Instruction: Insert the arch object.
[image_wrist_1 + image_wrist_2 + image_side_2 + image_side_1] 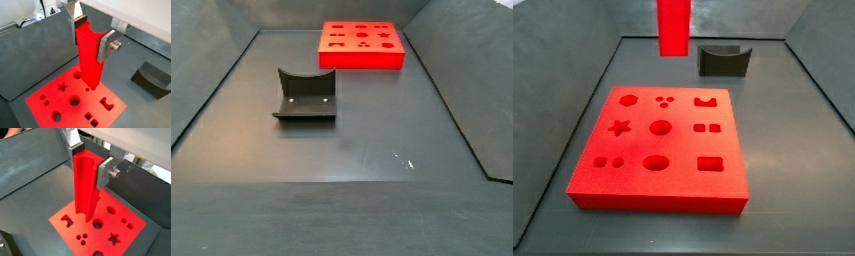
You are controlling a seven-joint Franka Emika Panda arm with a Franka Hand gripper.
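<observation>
Gripper: your gripper hangs above the board in both wrist views, its silver fingers pinching the top of the red bar.
Red bar: you've got the red bar hanging upright from the fingers, lower end in the air over the board; in a side view only its lower length shows, dropping in from the top edge, clear of the surface.
Red board: the red board lies flat on the grey floor, shaped holes facing up, seen far back in a side view.
Dark block: the dark block with the curved notch sits beyond the board, well apart from it.
</observation>
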